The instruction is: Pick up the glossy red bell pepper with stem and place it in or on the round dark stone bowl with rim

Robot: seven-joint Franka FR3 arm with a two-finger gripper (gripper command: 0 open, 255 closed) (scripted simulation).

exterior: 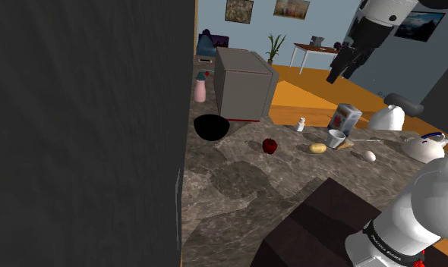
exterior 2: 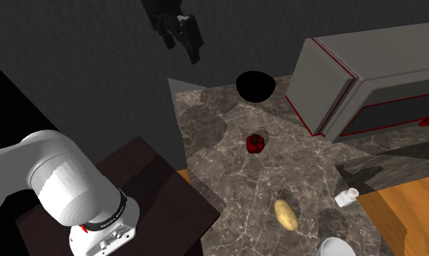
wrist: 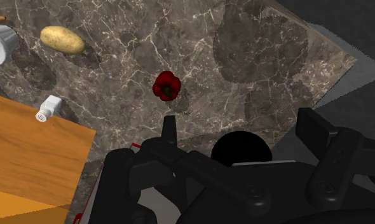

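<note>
The red bell pepper (exterior: pixel 269 146) (exterior 2: pixel 255 143) (wrist: pixel 166 86) lies on the dark marble counter (exterior: pixel 238 190), stem up. The black round bowl (exterior: pixel 212 127) (exterior 2: pixel 254 86) (wrist: pixel 241 149) stands a short way beyond it, close to the dark wall and the grey box, with nothing in it. My gripper (exterior: pixel 344 64) (exterior 2: pixel 180 33) (wrist: pixel 242 121) hangs high above the counter, well off the pepper. Its fingers stand apart and hold nothing. In the wrist view the pepper lies just past one fingertip (wrist: pixel 170 124).
A large grey box (exterior: pixel 244 80) (exterior 2: pixel 373 73) stands behind the bowl, with a pink bottle (exterior: pixel 201 89) beside it. A potato (exterior: pixel 317 148) (exterior 2: pixel 285 213), a white shaker (exterior: pixel 300 124) (exterior 2: pixel 347 196), a cup (exterior: pixel 336 138), an egg (exterior: pixel 369 155) and a kettle (exterior: pixel 424 146) lie toward the shoulder view's right. A dark wall (exterior: pixel 86 129) bounds the counter.
</note>
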